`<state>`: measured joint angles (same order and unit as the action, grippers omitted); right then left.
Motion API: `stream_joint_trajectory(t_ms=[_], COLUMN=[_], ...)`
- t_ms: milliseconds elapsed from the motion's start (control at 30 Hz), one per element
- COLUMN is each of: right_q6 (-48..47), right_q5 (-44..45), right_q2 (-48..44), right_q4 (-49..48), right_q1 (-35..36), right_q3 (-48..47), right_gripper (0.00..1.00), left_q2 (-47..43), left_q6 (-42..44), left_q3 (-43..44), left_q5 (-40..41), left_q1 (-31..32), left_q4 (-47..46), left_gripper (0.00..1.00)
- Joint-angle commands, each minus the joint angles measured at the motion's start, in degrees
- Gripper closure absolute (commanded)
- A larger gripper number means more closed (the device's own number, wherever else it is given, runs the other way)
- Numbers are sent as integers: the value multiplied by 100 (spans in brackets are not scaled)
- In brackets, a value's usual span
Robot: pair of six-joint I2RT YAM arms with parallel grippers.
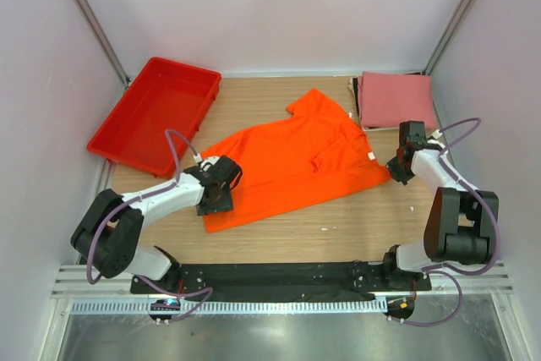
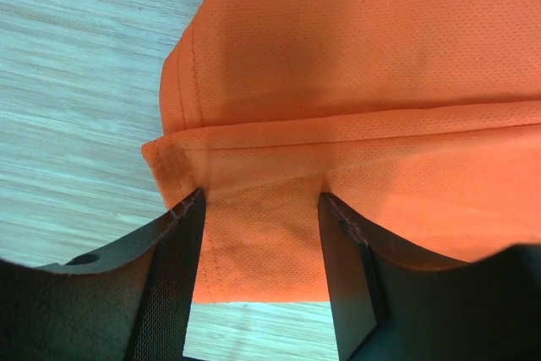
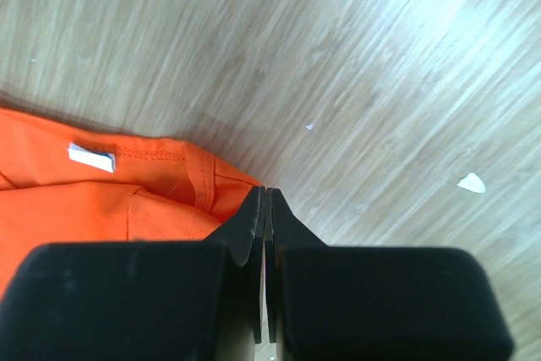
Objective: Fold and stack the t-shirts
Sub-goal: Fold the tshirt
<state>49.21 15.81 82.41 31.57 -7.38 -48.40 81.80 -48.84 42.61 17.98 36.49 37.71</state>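
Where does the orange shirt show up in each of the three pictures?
Top external: orange shirt spread across the middle of the wooden tabletop.
Left wrist: fills the upper right, hem corner at centre-left.
Right wrist: lower left, white neck label showing.
Shared landmark: the wooden tabletop beneath it.

in the right wrist view the orange shirt (image 3: 93,200) runs off the left edge and under the right gripper (image 3: 264,194), whose closed tips hide whether any cloth is caught between them; the print on the white label (image 3: 90,157) is too small to read. in the left wrist view the shirt leaves the top and right edges. from above, the left gripper (image 1: 224,185) covers part of the shirt's left edge.
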Motion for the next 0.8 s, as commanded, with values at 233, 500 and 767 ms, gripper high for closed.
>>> stream_joint_trajectory(t_ms=[233,500,767], right_q6=[-368,-658,-633], right_q5=[423,396,-409], right_q2=[-15,135,-173], right_q4=[280,718,728], right_q1=[-115,-106,87], right_q3=[-38,-678,-1110], right_gripper=[99,86,75], left_q2=[-111,-656,-666], left_q6=[59,234,507], left_q3=[-24,361,792], left_q5=[180,-610,-1463], left_q1=[148,192,192], left_q4=[307,395,-185], left_gripper=[42,37,34])
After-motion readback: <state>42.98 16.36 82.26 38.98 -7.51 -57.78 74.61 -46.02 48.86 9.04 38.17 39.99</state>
